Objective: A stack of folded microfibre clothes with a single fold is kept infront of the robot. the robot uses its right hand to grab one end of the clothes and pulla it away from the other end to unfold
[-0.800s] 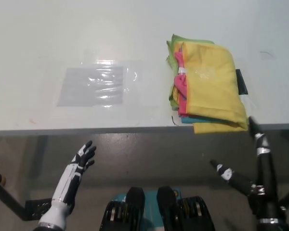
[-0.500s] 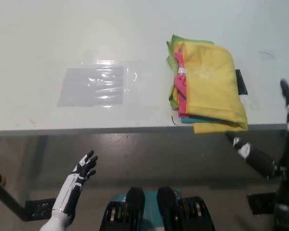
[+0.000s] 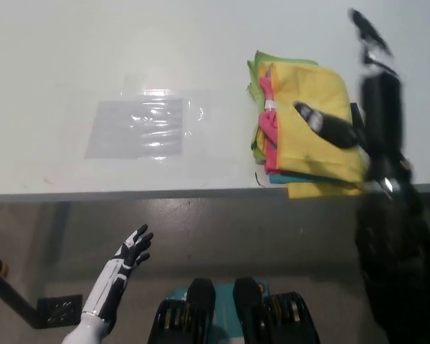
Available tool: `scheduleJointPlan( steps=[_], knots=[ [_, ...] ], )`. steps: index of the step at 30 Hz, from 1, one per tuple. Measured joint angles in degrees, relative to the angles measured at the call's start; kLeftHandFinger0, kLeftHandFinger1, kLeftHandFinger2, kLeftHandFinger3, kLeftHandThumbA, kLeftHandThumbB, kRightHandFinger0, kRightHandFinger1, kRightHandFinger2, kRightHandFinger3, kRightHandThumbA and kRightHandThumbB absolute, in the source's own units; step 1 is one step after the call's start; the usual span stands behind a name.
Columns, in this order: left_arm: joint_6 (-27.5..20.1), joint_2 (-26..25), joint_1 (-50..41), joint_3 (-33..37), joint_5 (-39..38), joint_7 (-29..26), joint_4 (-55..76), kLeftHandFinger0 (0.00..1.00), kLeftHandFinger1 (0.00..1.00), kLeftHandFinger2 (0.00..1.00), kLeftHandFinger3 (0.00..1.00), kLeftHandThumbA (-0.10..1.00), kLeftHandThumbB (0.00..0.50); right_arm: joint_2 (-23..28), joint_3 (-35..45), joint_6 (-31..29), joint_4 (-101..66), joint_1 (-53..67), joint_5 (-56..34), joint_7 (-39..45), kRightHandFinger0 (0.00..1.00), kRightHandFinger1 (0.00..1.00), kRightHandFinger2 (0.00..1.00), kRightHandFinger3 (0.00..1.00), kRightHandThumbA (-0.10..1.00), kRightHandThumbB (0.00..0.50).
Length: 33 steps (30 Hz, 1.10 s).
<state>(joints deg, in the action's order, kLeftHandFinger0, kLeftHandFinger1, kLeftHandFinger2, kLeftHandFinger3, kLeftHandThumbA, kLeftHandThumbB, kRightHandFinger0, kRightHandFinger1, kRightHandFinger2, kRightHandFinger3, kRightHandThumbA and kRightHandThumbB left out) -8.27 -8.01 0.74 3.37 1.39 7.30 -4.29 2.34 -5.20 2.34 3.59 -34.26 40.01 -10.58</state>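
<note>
Cloth stack [image 3: 312, 132] lay folded at desk [image 3: 129, 57] front edge, toward right corner, yellow cloth on top. Black right hand [image 3: 358, 107] hovered over stack, fingers spread, gripping nothing. White left hand [image 3: 129, 254] rested below desk edge, fingers apart. Grab and unfolding pull both remained.

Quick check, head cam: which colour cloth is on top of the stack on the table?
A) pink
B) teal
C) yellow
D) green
C: the yellow cloth covers the top of the cloth stack; green, pink and teal show only as edges at its left side and bottom. The black right hand is above its right part, fingers apart.
</note>
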Motion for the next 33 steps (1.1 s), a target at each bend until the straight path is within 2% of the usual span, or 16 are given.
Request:
scheduleJointPlan(
  steps=[5, 11, 14, 18, 22, 25, 29, 31, 33],
  knots=[
    [-0.3, -0.01, 0.16, 0.17, 0.03, 0.41, -0.07, 1.0, 1.0, 1.0, 1.0, 1.0, 0.333, -0.01, -1.7, 3.35, 11.35, -6.25, 1.7, -0.31, 1.0, 1.0, 1.0, 1.0, 1.0, 0.234],
    [-0.37, -0.09, 0.17, 0.36, 0.15, 0.68, -0.07, 1.0, 1.0, 1.0, 1.0, 1.0, 0.319, -0.22, -2.25, 4.24, 25.75, -10.7, 1.34, -1.95, 1.0, 1.0, 1.0, 1.0, 1.0, 0.235],
    [-0.45, -0.09, 0.18, 0.42, 0.21, 0.78, -0.07, 1.0, 1.0, 1.0, 1.0, 1.0, 0.312, -0.43, -2.23, 4.24, 30.48, -11.94, 0.8, -2.88, 1.0, 1.0, 1.0, 1.0, 1.0, 0.25],
    [-0.57, -0.09, 0.21, 0.41, 0.25, 0.85, -0.09, 1.0, 1.0, 1.0, 1.0, 1.0, 0.335, -0.89, -2.19, 4.2, 36.54, -13.23, -0.22, -4.2, 1.0, 1.0, 1.0, 1.0, 1.0, 0.283],
    [-0.73, -0.15, 0.38, 0.42, 0.33, 0.85, -0.08, 1.0, 1.0, 1.0, 1.0, 1.0, 0.323, -1.13, -1.94, 4.2, 42.42, -14.16, -1.98, -5.06, 1.0, 1.0, 1.0, 1.0, 1.0, 0.29],
    [-0.74, -0.24, 0.4, 0.43, 0.4, 0.85, -0.06, 1.0, 1.0, 1.0, 1.0, 1.0, 0.326, -1.21, -0.74, 3.83, 45.83, -14.49, -4.12, -5.21, 1.0, 1.0, 1.0, 1.0, 1.0, 0.315],
    [-0.69, -0.46, 0.4, 0.49, 0.67, 0.84, -0.06, 1.0, 1.0, 1.0, 1.0, 0.99, 0.321, -1.5, 2.55, 2.57, 47.49, -14.53, -8.18, -4.75, 1.0, 1.0, 1.0, 1.0, 1.0, 0.313],
    [-0.64, -0.46, 0.58, 0.53, 0.75, 0.84, -0.15, 1.0, 1.0, 1.0, 1.0, 0.99, 0.322, -1.61, 4.37, 2.1, 47.97, -14.63, -10.58, -3.9, 1.0, 1.0, 1.0, 1.0, 1.0, 0.366],
    [-0.58, -0.46, 0.74, 0.57, 0.84, 0.84, -0.15, 1.0, 1.0, 1.0, 1.0, 0.99, 0.32, -1.68, 5.55, 1.71, 48.47, -14.79, -12.09, -3.28, 1.0, 1.0, 1.0, 1.0, 1.0, 0.386]
  ],
)
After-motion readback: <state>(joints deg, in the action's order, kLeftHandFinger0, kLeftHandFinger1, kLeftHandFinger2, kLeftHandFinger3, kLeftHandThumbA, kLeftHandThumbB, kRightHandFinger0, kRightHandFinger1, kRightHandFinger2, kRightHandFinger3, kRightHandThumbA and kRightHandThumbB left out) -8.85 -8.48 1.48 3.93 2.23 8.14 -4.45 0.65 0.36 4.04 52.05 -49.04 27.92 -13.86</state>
